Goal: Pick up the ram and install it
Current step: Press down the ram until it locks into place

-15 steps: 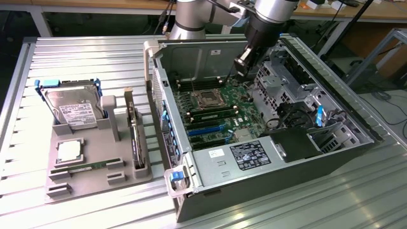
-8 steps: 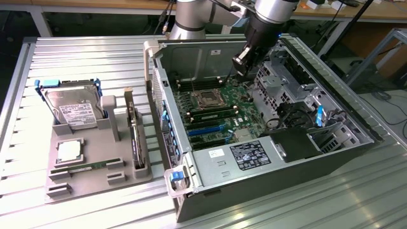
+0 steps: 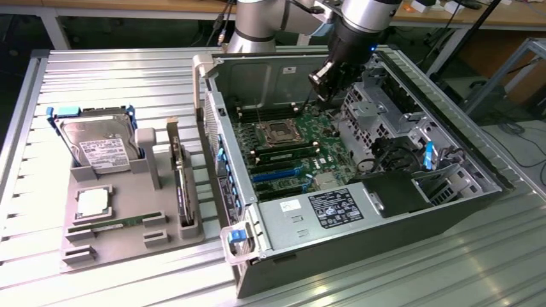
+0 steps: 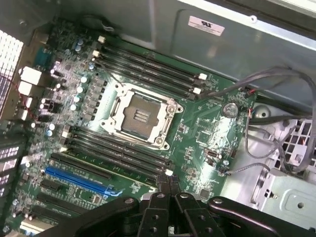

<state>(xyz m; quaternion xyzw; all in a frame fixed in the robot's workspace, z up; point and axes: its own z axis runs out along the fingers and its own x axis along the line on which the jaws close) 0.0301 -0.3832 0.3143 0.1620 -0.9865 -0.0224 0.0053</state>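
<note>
Clenched empty pincer (image 4: 168,190) is hovering over the motherboard (image 4: 197,128) inside the case, while the ram (image 3: 111,225) is lying in the tray at lower left.

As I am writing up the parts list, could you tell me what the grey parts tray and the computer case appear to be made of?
The parts tray looks like matte grey plastic, possibly printed: dull, uniform, with blocky moulded slots. The computer case looks like sheet metal, bare grey inside with punched holes and folded edges; its outer skin is darker, perhaps painted.
</note>
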